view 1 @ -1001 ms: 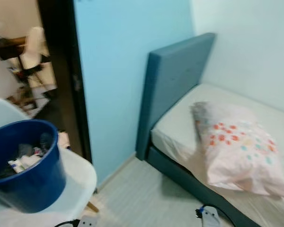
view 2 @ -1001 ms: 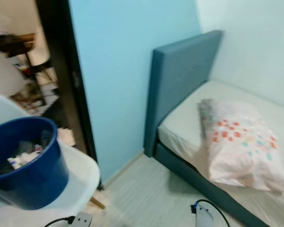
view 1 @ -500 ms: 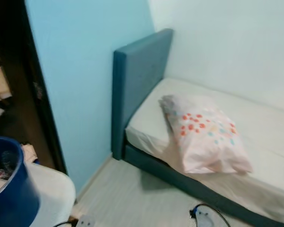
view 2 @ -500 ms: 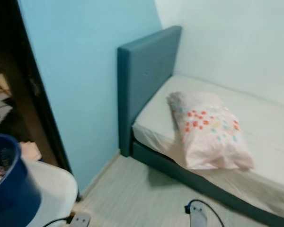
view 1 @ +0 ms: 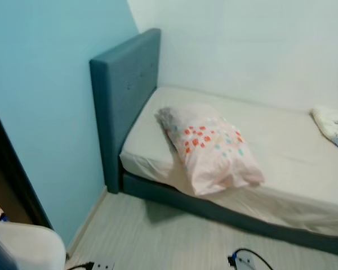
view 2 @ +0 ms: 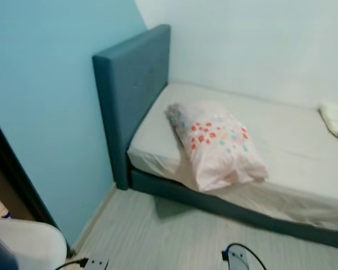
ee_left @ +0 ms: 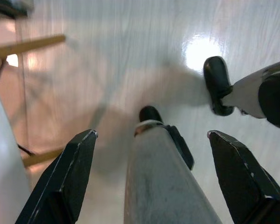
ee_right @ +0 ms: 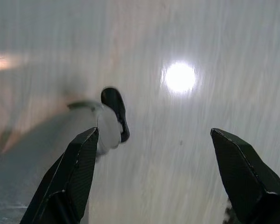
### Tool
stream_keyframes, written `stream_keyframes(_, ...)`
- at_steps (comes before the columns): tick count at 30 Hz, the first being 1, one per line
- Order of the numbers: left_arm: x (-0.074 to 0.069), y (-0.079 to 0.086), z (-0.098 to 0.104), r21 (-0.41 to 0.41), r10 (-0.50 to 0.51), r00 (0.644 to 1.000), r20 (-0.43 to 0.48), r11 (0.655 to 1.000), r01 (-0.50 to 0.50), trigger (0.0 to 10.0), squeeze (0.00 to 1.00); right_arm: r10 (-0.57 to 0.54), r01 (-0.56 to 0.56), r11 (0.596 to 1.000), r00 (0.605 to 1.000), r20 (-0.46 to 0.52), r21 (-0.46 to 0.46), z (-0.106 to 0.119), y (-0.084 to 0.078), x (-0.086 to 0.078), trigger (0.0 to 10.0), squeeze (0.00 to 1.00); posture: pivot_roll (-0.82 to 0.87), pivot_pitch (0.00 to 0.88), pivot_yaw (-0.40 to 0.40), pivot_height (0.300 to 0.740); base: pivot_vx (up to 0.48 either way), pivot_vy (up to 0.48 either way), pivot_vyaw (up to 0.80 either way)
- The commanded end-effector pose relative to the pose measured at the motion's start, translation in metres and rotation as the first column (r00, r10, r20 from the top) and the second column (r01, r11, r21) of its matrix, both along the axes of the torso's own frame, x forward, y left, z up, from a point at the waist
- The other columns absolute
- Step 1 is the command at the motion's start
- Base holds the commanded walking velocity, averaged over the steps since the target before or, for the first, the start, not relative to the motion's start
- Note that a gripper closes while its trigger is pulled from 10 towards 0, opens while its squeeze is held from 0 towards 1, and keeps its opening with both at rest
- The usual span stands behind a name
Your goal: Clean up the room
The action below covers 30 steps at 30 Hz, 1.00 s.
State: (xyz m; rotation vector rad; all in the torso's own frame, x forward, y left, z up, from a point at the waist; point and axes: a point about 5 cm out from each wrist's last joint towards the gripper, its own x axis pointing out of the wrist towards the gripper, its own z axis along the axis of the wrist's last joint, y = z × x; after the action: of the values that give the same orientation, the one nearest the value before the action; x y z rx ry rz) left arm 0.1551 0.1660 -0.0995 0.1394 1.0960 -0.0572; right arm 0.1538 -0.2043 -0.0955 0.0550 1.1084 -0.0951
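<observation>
Stood facing the teal-framed bed with the pale sheet (view 1: pixel 281 152), spotted pink pillow (view 1: pixel 211 149) askew near the headboard, crumpled white cloth (view 1: pixel 331 125) at the far end, left gripper (ee_left: pixel 151 179) and right gripper (ee_right: pixel 156 175) both spread wide, empty, hanging over glossy floor, so could've easily clipped the bed frame walking in

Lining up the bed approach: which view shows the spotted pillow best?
The left eye view: the pillow lies whole and near centre on the bed. The right eye view shows it equally whole; both wrist views face the floor.

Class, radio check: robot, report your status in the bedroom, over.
Left gripper open, right gripper open, both empty over floor. Pillow lies askew on bed. Crumpled cloth at bed's far end.
</observation>
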Motion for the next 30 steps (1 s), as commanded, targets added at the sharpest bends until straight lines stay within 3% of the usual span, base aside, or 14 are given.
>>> stream_keyframes(1,0.0024,-0.0041,0.0007,-0.009,-0.012,1.0,0.006,1.0,0.012,10.0,0.0,0.013,-0.013,1.0,1.0,-0.013,-0.017,-0.0005,-0.0038,-0.0027,10.0,0.0,-0.05,0.0,-0.066,0.74,0.0,0.0,-0.71)
stream_keyframes(26,0.0029,-0.0045,0.0011,-0.021,0.006,1.0,0.024,1.0,-0.006,10.0,0.0,0.038,-0.038,0.999,0.999,-0.019,-0.026,-0.002,-0.0026,-0.0064,10.0,0.0,-0.06,0.0,-0.062,0.74,0.0,0.0,-0.71)
stream_keyframes(30,0.0048,-0.0047,0.0022,-0.022,0.011,0.999,0.046,1.0,-0.01,10.0,0.0,0.05,-0.051,0.998,0.999,-0.011,-0.032,-0.0015,-0.0029,-0.0056,10.0,0.0,-0.05,0.0,-0.063,0.74,0.278,0.0,0.0)
